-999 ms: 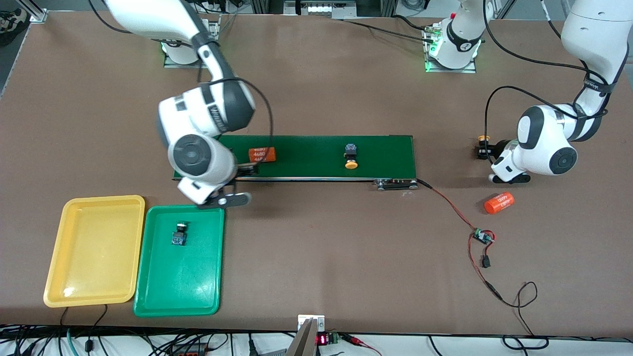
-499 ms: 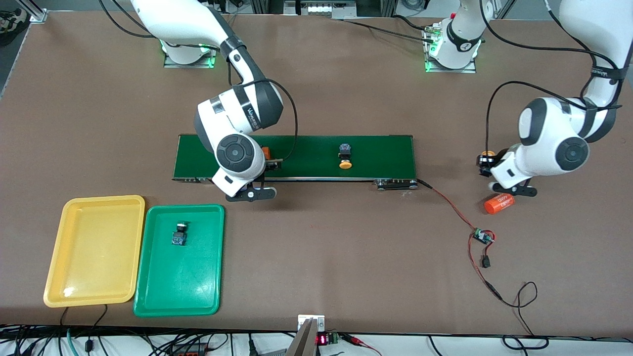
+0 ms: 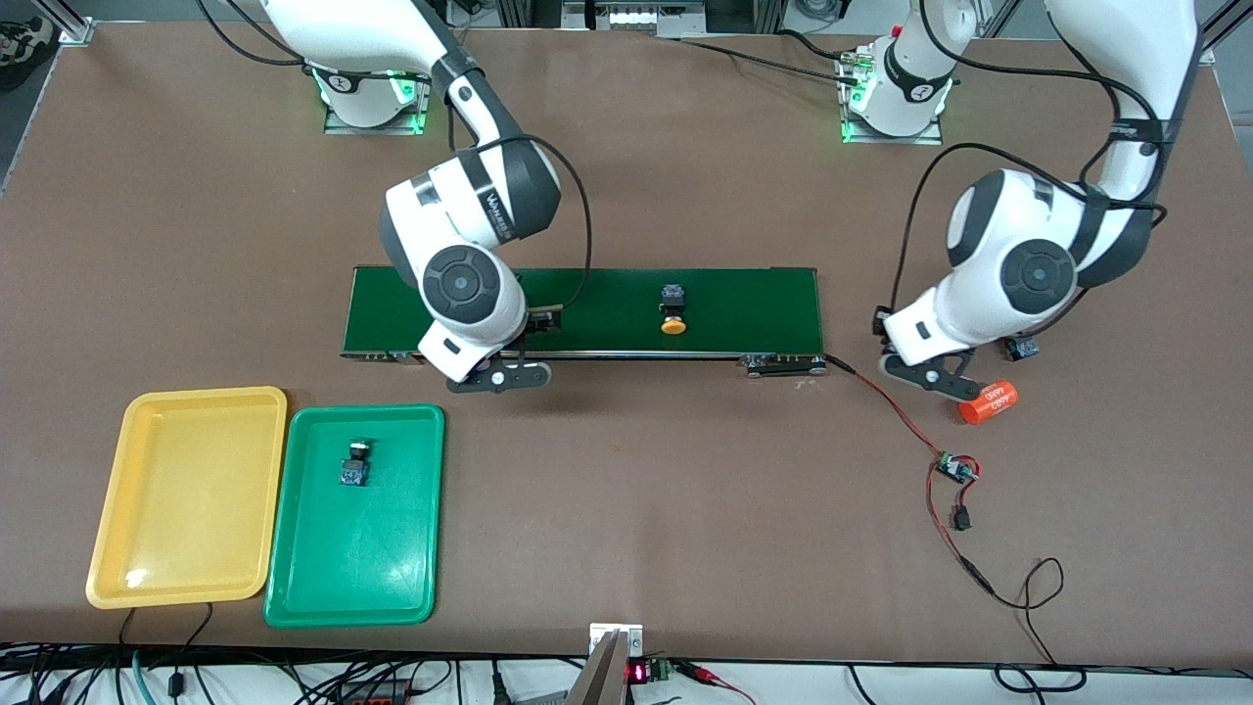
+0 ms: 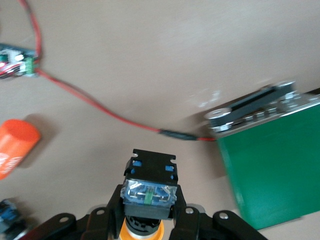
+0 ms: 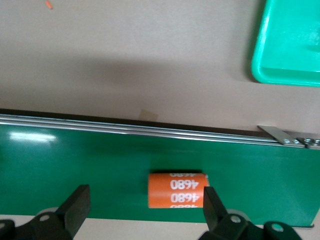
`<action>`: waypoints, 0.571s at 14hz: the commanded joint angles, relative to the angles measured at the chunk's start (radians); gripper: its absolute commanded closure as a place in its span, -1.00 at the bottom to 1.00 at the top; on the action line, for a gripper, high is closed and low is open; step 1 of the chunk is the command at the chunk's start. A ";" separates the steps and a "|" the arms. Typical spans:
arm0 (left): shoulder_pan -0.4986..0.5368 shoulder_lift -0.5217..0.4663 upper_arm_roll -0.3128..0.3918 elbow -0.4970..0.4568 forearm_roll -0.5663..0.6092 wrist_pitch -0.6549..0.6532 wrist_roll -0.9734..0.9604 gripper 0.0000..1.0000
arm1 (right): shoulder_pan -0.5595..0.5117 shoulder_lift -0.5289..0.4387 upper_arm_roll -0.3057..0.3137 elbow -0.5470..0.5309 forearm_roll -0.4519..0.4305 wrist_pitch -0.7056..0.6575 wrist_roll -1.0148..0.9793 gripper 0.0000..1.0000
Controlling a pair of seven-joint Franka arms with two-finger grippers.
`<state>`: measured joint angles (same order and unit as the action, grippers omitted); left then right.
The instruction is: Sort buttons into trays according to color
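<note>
Buttons number four: one in the green tray, one yellow-capped on the belt, one by the left arm, one yellow-capped clamped in the left gripper above the counter. Right gripper hangs wide-jawed over an orange cylinder; the yellow tray sits beside the green.

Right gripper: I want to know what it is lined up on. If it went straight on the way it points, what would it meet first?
Most likely the orange cylinder printed 4680, lying on the green conveyor belt. It sits between the open fingers of the right gripper, though the height above it is unclear.
</note>
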<state>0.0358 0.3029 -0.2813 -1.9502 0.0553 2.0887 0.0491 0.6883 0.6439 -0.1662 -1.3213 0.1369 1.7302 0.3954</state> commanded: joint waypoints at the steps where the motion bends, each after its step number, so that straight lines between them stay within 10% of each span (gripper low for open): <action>1: -0.097 0.011 0.008 0.029 -0.048 -0.015 -0.073 1.00 | 0.014 0.000 0.002 -0.013 0.032 0.055 0.037 -1.00; 8: -0.218 0.106 -0.010 0.031 -0.069 -0.012 -0.349 1.00 | 0.149 0.023 0.002 -0.139 0.194 0.247 0.207 -1.00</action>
<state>-0.1811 0.3693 -0.2897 -1.9447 0.0151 2.0888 -0.2472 0.8009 0.6892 -0.1574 -1.4008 0.3000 1.9446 0.5687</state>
